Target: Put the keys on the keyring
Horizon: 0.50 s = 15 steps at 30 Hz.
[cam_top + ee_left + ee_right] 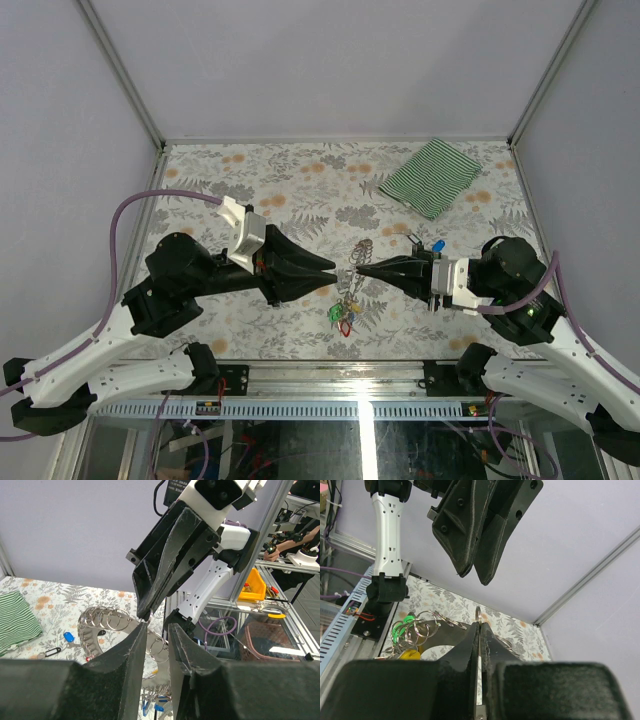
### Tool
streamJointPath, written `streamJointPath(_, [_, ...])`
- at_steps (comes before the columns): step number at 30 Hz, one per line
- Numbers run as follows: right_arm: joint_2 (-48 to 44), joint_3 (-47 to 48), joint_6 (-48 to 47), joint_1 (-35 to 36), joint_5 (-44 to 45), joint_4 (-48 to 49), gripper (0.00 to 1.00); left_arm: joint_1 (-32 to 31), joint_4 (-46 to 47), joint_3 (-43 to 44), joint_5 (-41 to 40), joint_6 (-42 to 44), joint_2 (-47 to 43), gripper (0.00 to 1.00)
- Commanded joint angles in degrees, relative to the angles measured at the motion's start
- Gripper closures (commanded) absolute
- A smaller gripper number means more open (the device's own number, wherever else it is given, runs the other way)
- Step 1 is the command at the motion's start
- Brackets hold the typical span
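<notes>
The keyring [360, 247] hangs between the two arms above the table, a flat grey ring [107, 641] carrying many small split rings. My right gripper [360, 272] is shut on one of its split rings [478, 614], which sticks up edge-on from the fingertips. Keys with green [335, 313] and red tags dangle below the ring; green [401, 630] and yellow [410, 655] tags show in the right wrist view. My left gripper [157, 626] faces the right one tip to tip, open a little, with nothing between its fingers. A blue-tagged key [438, 245] lies on the table.
A green-striped cloth [432, 175] lies at the back right of the floral table [250, 180]. A black-tagged key [47, 652] lies beside the blue one [70, 638]. Grey walls enclose the table on three sides.
</notes>
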Motion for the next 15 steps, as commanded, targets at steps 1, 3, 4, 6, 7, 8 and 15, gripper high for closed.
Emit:
streamJointPath(1, [-1.4, 0.4, -4.9, 0.2, -0.8, 4.3, 1.0, -0.4, -0.5, 1.6, -0.3, 1.6, -0.4, 0.74])
streamJointPath(3, [-1.4, 0.5, -5.1, 0.2, -0.8, 4.0, 1.0, -0.4, -1.1, 1.7, -0.6, 2.1, 0.0, 0.72])
streamJointPath(4, [-1.4, 0.6, -5.1, 0.2, -0.7, 3.9, 1.0, -0.4, -1.5, 1.8, -0.7, 2.5, 0.1, 0.7])
streamJointPath(6, [-1.4, 0.5, -4.7, 0.2, -0.6, 4.0, 1.0, -0.4, -2.0, 1.9, -1.4, 3.1, 0.3, 0.67])
streamJointPath(7, [-1.4, 0.5, -4.5, 0.2, -0.6, 4.1, 1.0, -0.4, -2.2, 1.8, -1.8, 3.5, 0.3, 0.66])
streamJointPath(8, [-1.4, 0.5, -4.2, 0.3, -0.6, 4.2, 1.0, -0.3, -2.2, 1.8, -2.0, 3.8, 0.2, 0.65])
streamJointPath(15, [-2.0, -2.5, 2.7, 0.3, -0.4, 11.1, 1.0, -0.4, -2.2, 1.9, -2.9, 4.8, 0.0, 0.6])
